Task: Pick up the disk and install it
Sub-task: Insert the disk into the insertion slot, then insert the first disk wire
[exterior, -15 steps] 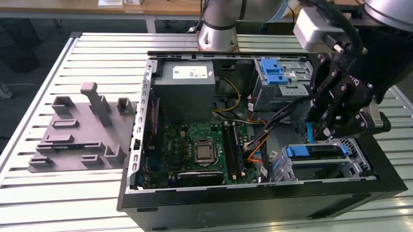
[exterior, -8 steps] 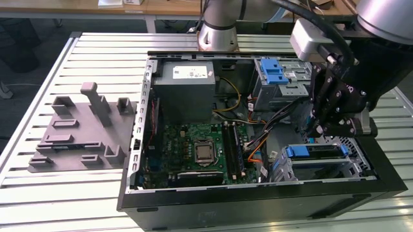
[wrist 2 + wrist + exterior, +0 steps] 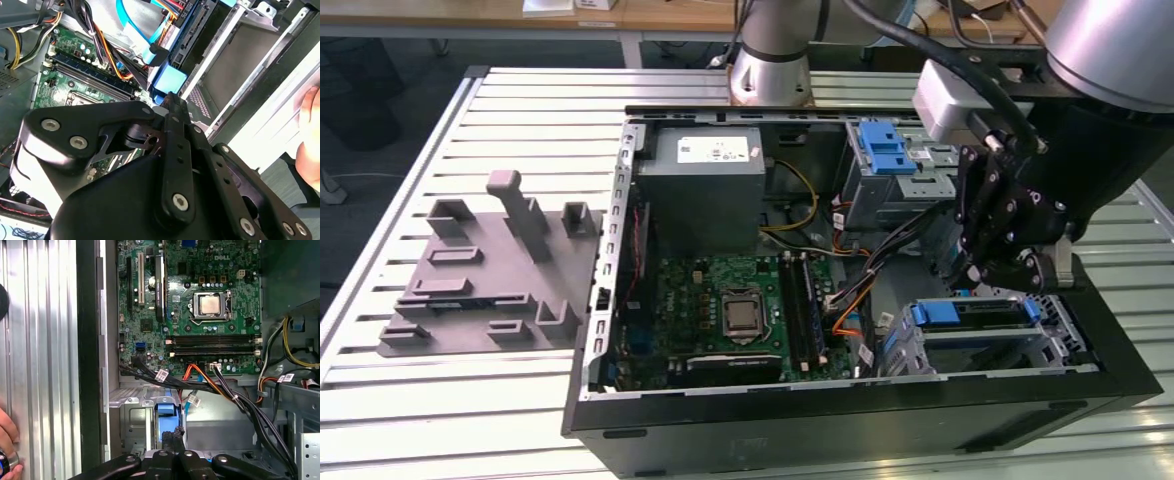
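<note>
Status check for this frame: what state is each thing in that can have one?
computer case: lying on its side, side panel off.
disk: sitting in the lower drive bay.
gripper: shut, tips at the disk's blue carrier end.
processor: bare, no cooler on it.
hand: resting on the slatted table.

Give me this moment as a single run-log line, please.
disk: in drive bay, exterior view's right of motherboard | gripper: at disk's blue end | person's hand: on table beside case
</note>
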